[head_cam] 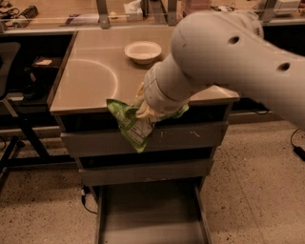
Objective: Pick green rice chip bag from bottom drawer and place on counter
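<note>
End effector (142, 110) is at the front edge of the table (90, 62), roughly mid-width, clamped on the upper part of the green rice chip bag (129, 127). Only a bit of the pale fingers (143, 112) shows; the rest is hidden behind the wrist. The bag hangs below and slightly left of the end effector, tilted, label side out. It's in the air in front of the top drawer face (195, 136), with its top corner level w/ the table edge. It is not resting on the table.

Arm (228, 52) comes in from the upper right of the end effector and covers the right half of the table, so I can't see what's under it.

Surroundings rel. to the end effector:
- white bowl (143, 50) behind it on the table, well apart from the bag, and the only loose item visible there
- faint ring mark (112, 76) on the table surface, behind-left
- middle drawer (143, 172) directly below, closed
- bottom drawer (147, 219) further below, pulled out, grey floor visible
- black cable (86, 199) on the floor, below-left, by the cabinet corner
- black stand (28, 138) far left, clear of the cabinet
- shelf w/ clutter (71, 19) and a metal post (102, 13) far behind, past the table's back edge

Table area left of the end effector is open up to the ring mark.
</note>
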Robot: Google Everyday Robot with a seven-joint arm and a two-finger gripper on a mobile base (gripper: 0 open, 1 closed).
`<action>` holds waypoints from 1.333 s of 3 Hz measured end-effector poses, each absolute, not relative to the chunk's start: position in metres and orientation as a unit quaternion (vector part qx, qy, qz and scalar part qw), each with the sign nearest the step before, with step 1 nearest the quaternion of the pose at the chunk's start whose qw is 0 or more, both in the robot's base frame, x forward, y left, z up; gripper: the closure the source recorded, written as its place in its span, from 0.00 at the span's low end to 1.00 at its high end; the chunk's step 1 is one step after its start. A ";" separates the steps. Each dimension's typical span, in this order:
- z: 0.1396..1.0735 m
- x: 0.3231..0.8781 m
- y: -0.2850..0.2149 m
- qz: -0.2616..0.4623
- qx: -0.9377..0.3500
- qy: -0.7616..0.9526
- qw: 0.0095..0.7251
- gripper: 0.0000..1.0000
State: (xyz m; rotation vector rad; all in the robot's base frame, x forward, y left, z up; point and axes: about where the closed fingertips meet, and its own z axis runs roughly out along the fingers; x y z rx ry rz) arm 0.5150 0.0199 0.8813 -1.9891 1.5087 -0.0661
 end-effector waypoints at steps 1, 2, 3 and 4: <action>0.932 0.543 0.020 -0.043 -0.752 0.564 0.339 1.00; 0.932 0.543 0.020 -0.043 -0.752 0.564 0.339 1.00; 0.938 0.569 0.021 -0.030 -0.746 0.566 0.351 1.00; 0.938 0.614 0.031 -0.014 -0.748 0.562 0.351 1.00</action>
